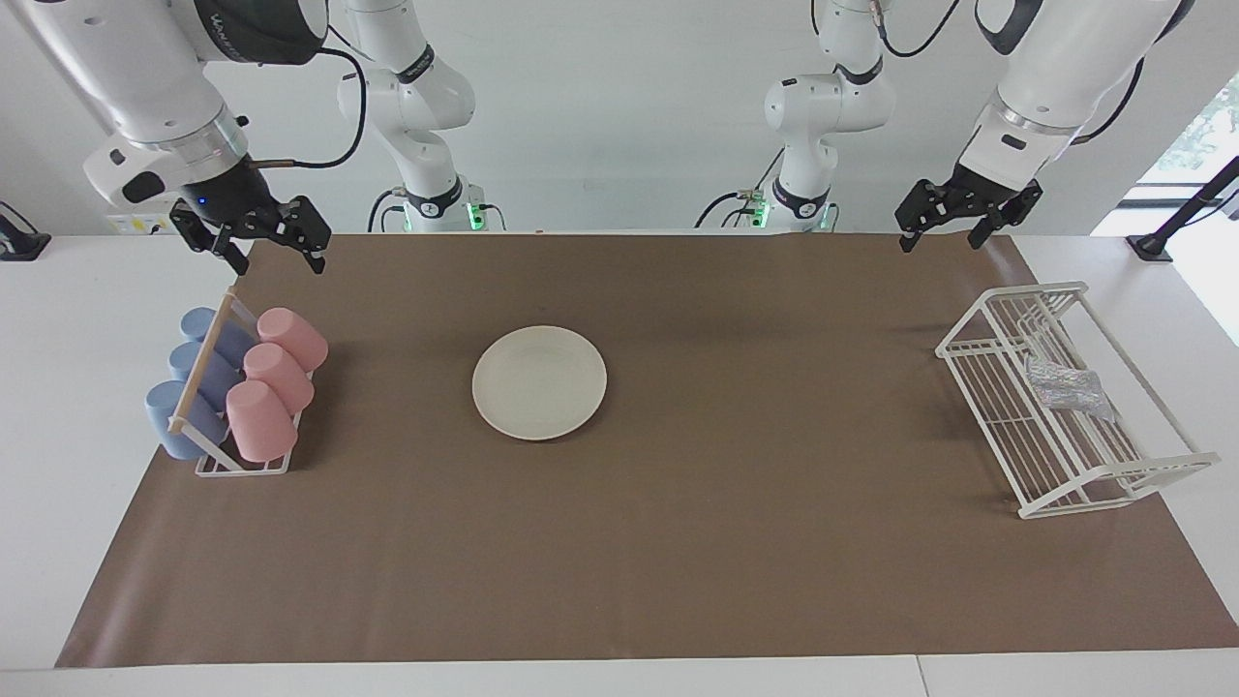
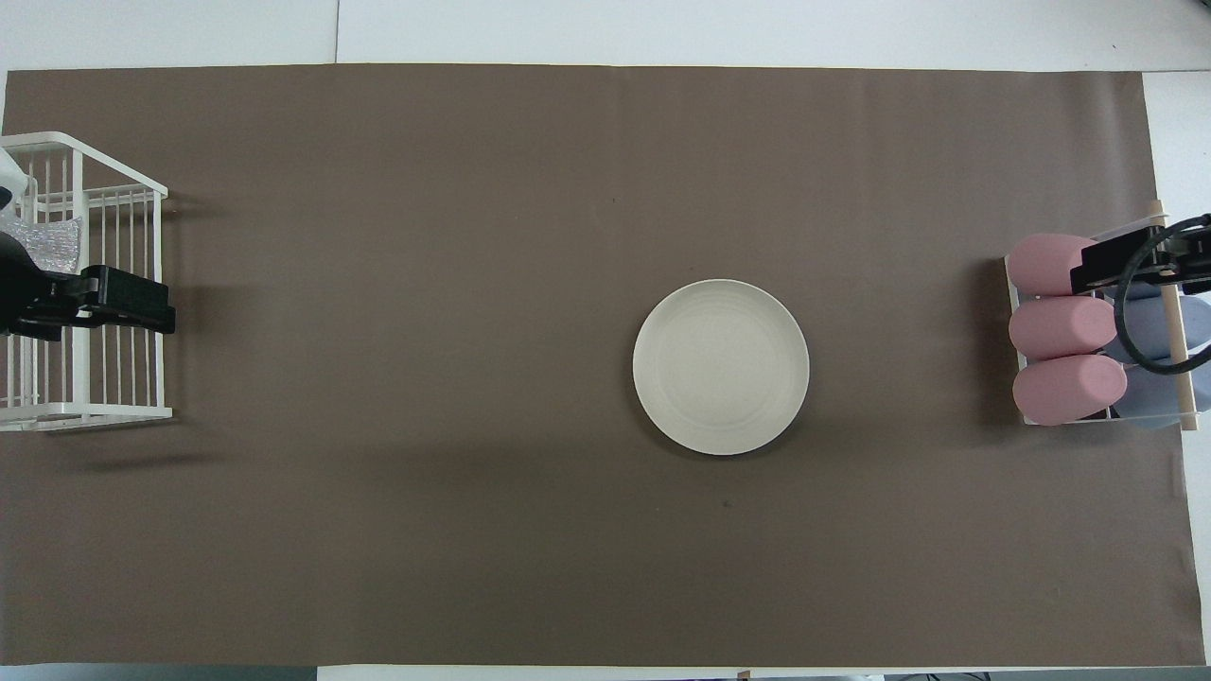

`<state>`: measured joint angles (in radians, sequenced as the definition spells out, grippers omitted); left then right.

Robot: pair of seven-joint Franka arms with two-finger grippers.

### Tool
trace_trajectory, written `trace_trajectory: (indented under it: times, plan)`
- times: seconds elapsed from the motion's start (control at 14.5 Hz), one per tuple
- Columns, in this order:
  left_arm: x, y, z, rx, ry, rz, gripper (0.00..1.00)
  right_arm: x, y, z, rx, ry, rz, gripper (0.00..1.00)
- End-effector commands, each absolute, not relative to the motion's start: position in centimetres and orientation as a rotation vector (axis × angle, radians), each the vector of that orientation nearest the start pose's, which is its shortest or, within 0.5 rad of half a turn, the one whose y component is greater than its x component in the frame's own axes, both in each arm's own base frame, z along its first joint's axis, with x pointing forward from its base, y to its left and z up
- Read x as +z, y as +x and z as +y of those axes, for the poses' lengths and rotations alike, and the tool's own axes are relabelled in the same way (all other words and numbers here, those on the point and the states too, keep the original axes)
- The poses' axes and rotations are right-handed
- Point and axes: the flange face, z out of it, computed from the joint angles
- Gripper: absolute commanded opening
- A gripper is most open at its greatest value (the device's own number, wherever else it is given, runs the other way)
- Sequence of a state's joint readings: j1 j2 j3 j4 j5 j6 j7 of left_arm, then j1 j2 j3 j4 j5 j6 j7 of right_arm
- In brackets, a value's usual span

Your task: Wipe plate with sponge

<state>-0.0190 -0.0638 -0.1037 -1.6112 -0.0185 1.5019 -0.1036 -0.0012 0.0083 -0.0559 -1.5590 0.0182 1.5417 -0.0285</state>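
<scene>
The cream-white plate (image 1: 539, 382) (image 2: 721, 367) lies flat and bare near the middle of the brown mat. The silvery sponge (image 1: 1065, 387) (image 2: 52, 244) rests inside the white wire rack (image 1: 982, 348) at the left arm's end of the table. My left gripper (image 1: 939, 242) hangs open and holds nothing, high in the air by the rack's end nearest the robots. My right gripper (image 1: 278, 263) is also open with nothing in it, raised above the cup rack at the right arm's end. Neither gripper touches anything.
A small rack (image 1: 242, 469) with three pink cups (image 1: 278, 376) and three blue cups (image 1: 194, 373) lying on their sides stands at the right arm's end. The brown mat (image 1: 736, 542) covers most of the white table.
</scene>
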Motion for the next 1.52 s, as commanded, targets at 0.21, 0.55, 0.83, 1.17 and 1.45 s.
trace_trajectory:
  times: [0.21, 0.55, 0.83, 1.17, 1.45]
  plan:
    - [62.6, 52.8, -6.2, 0.001, -3.103, 0.026, 1.00, 62.5, 54.8, -1.0, 0.029, -3.131, 0.225, 1.00]
    - [58.3, 54.9, -4.2, -0.037, -2.829, 0.084, 1.00, 62.6, 54.8, 0.3, 0.034, -3.097, 0.527, 1.00]
    - [53.6, 57.0, -2.7, -0.075, -2.604, 0.144, 1.00, 62.6, 54.8, 3.1, 0.024, -3.025, 0.844, 1.00]
    - [46.6, 61.5, -1.5, -0.148, -2.383, 0.110, 1.00, 62.6, 54.6, 5.8, 0.029, -2.903, 1.157, 1.00]
    - [42.4, 63.1, -1.6, -0.214, -2.350, -0.002, 1.00, 62.3, 54.3, 10.4, 0.080, -2.699, 1.519, 1.00]
